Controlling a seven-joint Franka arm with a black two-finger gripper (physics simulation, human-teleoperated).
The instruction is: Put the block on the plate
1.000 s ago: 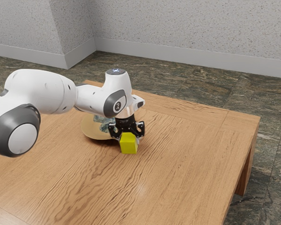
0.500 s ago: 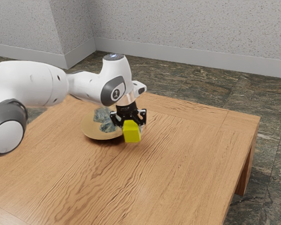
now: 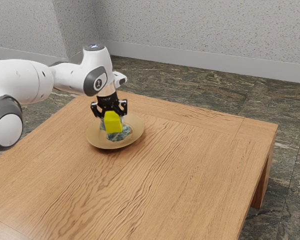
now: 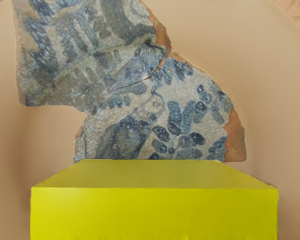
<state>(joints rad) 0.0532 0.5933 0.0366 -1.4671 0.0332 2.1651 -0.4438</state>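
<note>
Plate (image 3: 94, 139) sat near far edge of table (image 3: 190, 175), broad wood stretching toward exterior view's right. Gripper (image 3: 110, 119) pointed down over plate, fingers clamped on yellow block (image 3: 113, 123), held above patterned shards (image 4: 165, 125).

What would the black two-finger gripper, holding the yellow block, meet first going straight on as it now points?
Probably the blue patterned patch on the round tan plate: the gripper points down over it, and the block would touch first. Depth is unclear.
</note>
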